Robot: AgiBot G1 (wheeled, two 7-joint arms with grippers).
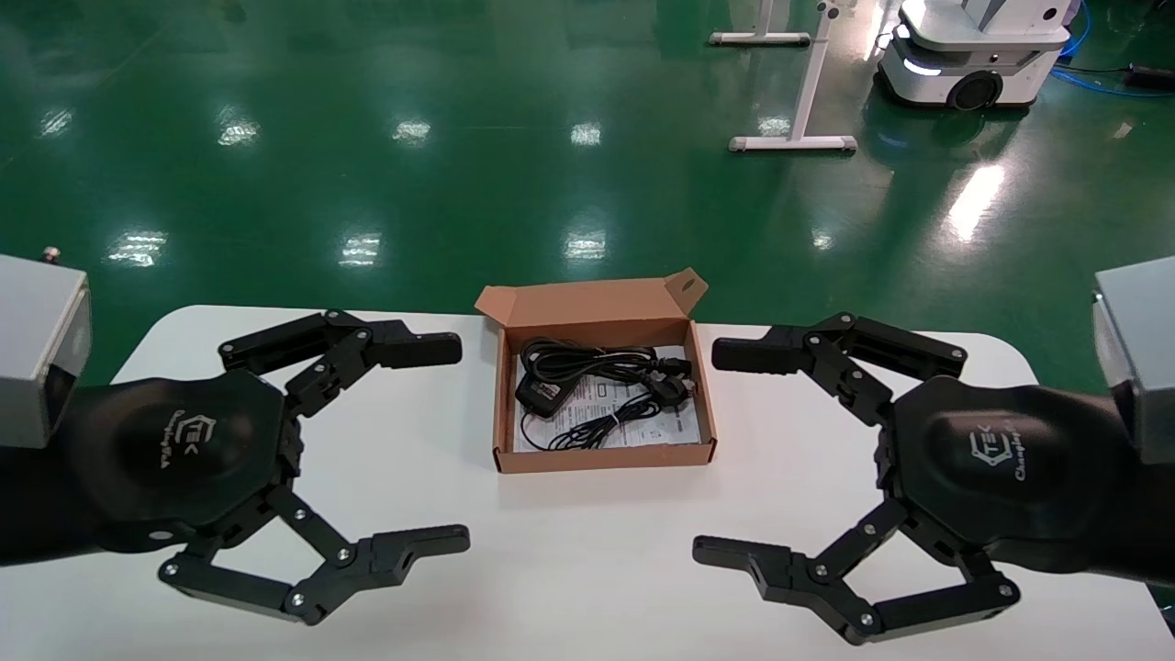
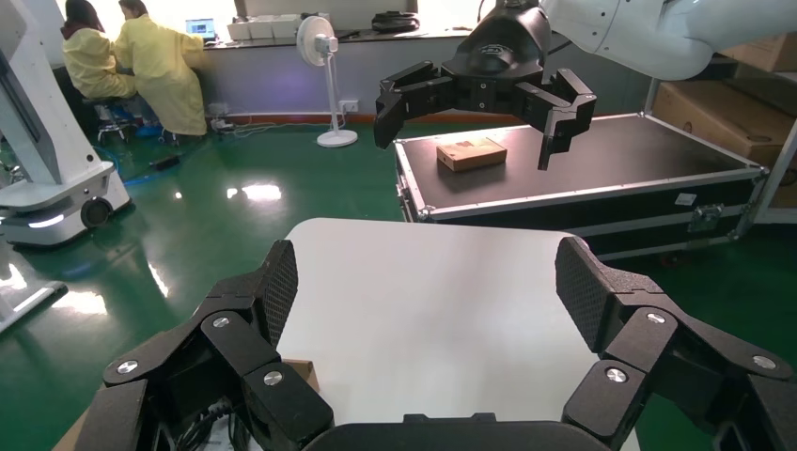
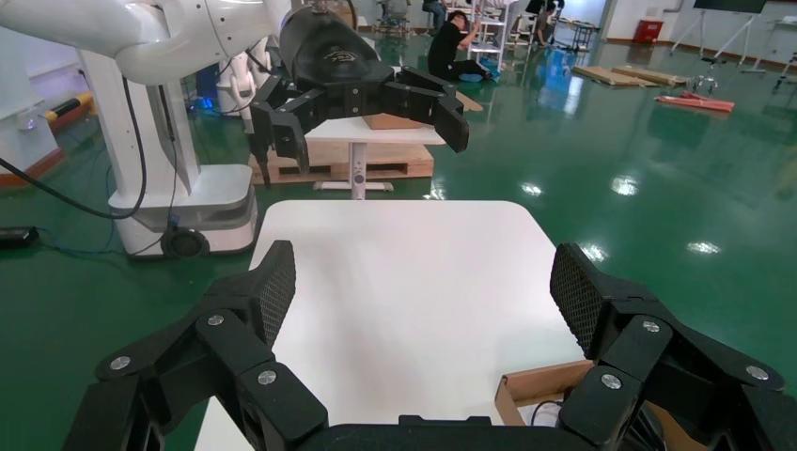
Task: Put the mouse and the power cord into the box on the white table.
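The brown cardboard box [image 1: 500,413] lies open at the middle of the white table [image 1: 597,560], lid flap raised at the back. Inside, on a white printed sheet, the coiled power cord [image 1: 597,360] fills the far part, its plugs to the right. The black mouse [image 1: 537,395] rests at the box's left, its thin wire bunched in front. My left gripper [image 1: 454,442] hovers open to the left of the box, my right gripper [image 1: 711,452] open to its right, both holding nothing. The left wrist view shows its gripper [image 2: 428,291] and a box corner [image 2: 303,372]; the right wrist view shows its gripper [image 3: 423,287] and a box edge [image 3: 540,383].
Green floor lies beyond the table's far edge. A white stand's feet [image 1: 794,142] and a white mobile robot base [image 1: 973,55] stand at the back right. A black flight case [image 2: 583,174] is beyond the table's right end. Bare tabletop spreads in front of the box.
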